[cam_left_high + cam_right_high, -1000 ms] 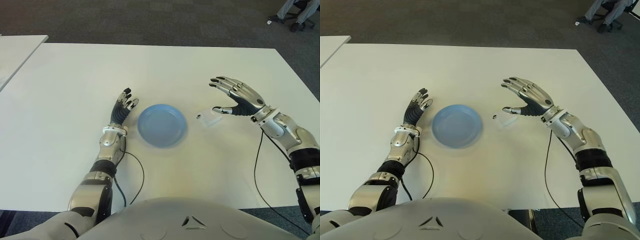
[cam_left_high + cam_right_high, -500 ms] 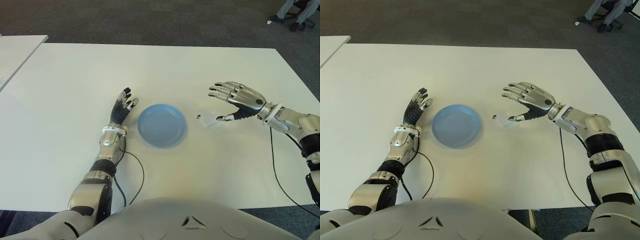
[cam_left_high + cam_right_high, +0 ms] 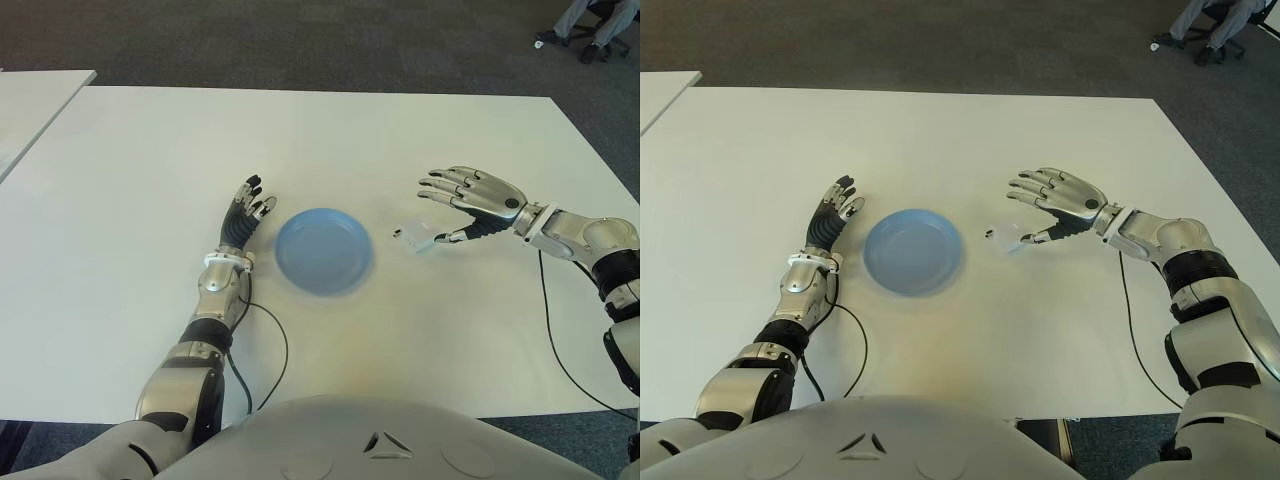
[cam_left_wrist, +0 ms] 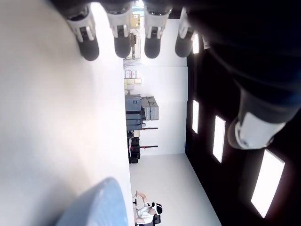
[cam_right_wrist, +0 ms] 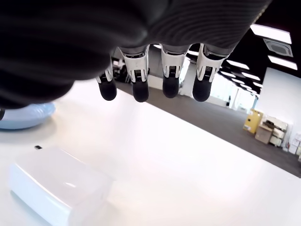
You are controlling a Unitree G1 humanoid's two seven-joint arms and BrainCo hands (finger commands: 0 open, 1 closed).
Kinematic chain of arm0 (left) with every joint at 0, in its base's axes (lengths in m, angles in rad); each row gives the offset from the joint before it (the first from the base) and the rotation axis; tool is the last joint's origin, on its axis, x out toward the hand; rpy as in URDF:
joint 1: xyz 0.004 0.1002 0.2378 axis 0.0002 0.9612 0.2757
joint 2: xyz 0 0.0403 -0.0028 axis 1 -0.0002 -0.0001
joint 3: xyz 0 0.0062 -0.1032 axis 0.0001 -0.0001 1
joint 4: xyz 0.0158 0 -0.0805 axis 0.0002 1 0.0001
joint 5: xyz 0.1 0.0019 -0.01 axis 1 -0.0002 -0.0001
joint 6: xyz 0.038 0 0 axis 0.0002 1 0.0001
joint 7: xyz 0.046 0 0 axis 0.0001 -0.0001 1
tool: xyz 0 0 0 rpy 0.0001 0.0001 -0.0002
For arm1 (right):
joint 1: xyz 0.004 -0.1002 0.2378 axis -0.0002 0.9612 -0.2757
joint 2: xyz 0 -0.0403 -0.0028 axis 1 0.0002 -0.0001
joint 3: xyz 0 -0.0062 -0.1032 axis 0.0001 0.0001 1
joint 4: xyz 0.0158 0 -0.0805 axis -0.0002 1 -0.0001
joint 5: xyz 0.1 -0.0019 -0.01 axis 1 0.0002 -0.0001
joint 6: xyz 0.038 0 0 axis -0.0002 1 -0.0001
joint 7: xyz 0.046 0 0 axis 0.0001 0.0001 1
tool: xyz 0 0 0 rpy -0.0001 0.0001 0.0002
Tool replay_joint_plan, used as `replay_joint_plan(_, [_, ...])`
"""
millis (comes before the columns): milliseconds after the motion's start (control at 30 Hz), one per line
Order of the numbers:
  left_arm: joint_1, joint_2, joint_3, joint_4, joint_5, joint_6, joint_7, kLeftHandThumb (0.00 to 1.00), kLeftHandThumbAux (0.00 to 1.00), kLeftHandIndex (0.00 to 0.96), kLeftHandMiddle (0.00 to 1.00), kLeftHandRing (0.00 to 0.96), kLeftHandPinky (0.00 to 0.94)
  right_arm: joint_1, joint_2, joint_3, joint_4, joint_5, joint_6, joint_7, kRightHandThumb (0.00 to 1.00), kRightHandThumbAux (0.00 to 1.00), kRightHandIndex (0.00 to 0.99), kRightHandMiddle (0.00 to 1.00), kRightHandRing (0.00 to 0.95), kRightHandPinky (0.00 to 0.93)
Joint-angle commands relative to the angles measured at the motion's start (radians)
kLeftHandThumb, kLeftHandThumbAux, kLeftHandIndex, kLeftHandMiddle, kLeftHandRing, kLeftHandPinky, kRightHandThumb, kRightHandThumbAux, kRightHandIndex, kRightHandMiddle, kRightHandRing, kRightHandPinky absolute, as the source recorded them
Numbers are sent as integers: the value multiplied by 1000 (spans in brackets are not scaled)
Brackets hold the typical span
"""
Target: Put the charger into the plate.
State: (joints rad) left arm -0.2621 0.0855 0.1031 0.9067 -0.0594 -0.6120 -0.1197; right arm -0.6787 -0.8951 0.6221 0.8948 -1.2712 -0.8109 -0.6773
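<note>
A small white charger (image 3: 417,237) lies on the white table (image 3: 330,140), a little to the right of the round blue plate (image 3: 324,250). My right hand (image 3: 470,200) hovers palm down just right of and above the charger, fingers spread, thumb tip close beside it. In the right wrist view the charger (image 5: 59,190) sits under the extended fingertips (image 5: 140,92), apart from them, with the plate's edge (image 5: 23,115) beyond. My left hand (image 3: 247,215) shows flat beside the plate's left side, fingers straight and holding nothing.
A second white table (image 3: 35,100) stands at the far left across a gap. Dark carpet (image 3: 300,40) runs beyond the far edge, with a person's legs and a chair base (image 3: 590,30) at the top right. Cables (image 3: 262,350) trail from both wrists toward me.
My right hand has turned palm down and lowered toward the charger, its forearm swinging outward to the right. The charger, plate and left hand have not moved.
</note>
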Motion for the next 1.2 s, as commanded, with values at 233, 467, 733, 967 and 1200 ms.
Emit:
replay_joint_plan(233, [32,2,5,32,-1,30,-10,0,542,0,10,6,25,-59,40,99,92,-25,38,-73,274,100,0,0,0,0])
replay_joint_plan(467, [32,3,3,33,2,30,-13,0,539,0,10,4,15,-104,64,171,153,-60,83,-117,295,104,0,0,0,0])
replay_joint_plan(733, [39,5,1,18,-2,30,-30,0,532,0,12,2,4,-133,120,224,232,-46,102,-97,292,106,0,0,0,0])
replay_joint_plan(967, [49,2,-2,1,0,17,-34,0,527,0,24,12,15,-153,149,261,271,-44,117,-78,287,109,0,0,0,0])
replay_joint_plan(1200, [54,-2,-4,-7,-2,5,-44,0,523,0,31,21,19,-165,169,294,292,-41,124,-66,309,104,0,0,0,0])
